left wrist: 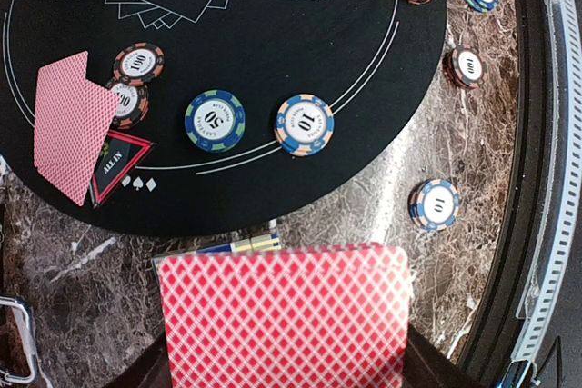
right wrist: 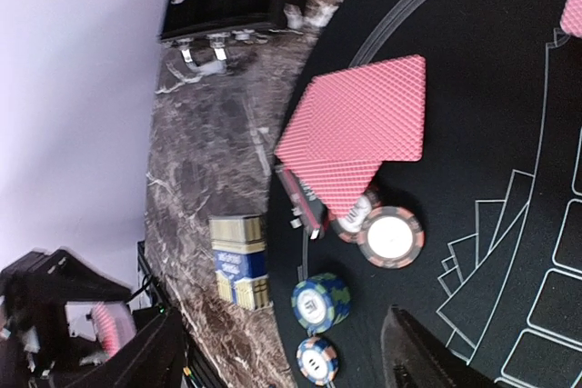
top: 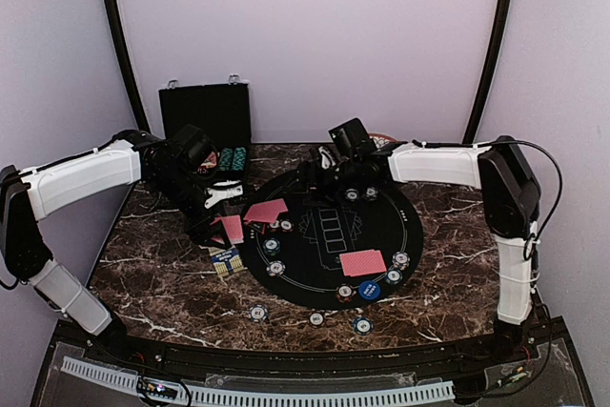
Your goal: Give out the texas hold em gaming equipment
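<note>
Far left: clamped in the left tool (left wrist: 286, 365), a red-backed diamond-pattern playing card (left wrist: 282, 311), held above the brown marbled bench (left wrist: 82, 315) just off the edge of the round black felt mat (left wrist: 273, 24). Probably thin, light, bendy and slick (easy to drop); best pinched flat by a short edge. Partly hidden beneath, a blue-and-yellow card box (right wrist: 241, 261). Crowding the nearby mat: striped round poker chips (left wrist: 305, 124), a red-triangle all-in marker (left wrist: 118, 156) and more cards, all likely to get nudged when laying down. Further right, over the mat: the right tool (right wrist: 282, 333), spread wide, gripping nothing.
</note>
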Action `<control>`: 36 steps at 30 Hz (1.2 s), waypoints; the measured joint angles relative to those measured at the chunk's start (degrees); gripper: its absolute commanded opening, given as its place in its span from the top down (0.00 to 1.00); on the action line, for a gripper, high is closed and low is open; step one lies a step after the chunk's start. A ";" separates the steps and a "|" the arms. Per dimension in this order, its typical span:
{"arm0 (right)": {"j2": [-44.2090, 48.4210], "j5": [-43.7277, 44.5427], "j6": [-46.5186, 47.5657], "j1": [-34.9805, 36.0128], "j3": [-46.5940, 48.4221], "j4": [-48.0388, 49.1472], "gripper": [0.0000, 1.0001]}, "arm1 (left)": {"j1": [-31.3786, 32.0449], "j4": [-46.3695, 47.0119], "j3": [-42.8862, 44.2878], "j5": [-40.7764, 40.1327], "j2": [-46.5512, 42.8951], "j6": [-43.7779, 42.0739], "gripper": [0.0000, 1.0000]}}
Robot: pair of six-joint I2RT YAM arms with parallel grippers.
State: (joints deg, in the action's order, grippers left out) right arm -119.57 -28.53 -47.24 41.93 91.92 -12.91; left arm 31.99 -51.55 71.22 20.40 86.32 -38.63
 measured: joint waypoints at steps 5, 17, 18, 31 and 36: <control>4.94 -1.77 -2.40 0.37 -5.14 6.03 0.18 | 0.00 0.00 0.00 0.09 0.00 0.09 1.00; 5.20 -9.33 -9.97 9.01 -9.16 19.19 0.18 | 0.00 0.00 0.39 0.39 -0.02 0.35 1.00; 5.20 -9.70 -10.56 9.42 -9.42 20.13 0.18 | 0.00 0.00 0.57 0.44 -0.02 0.37 1.00; 1.09 -12.76 -15.58 11.41 -8.92 26.97 0.18 | 0.00 0.02 1.99 1.81 -0.07 0.96 1.00; -1.05 -13.64 -17.14 12.35 -7.37 28.20 0.18 | 0.00 0.00 2.25 2.32 -0.09 1.25 1.00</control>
State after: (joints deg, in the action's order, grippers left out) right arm -120.62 -42.17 -64.38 54.28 84.55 15.29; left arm 31.99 -51.55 73.47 22.72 86.24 -37.39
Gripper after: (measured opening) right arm 0.817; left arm 0.690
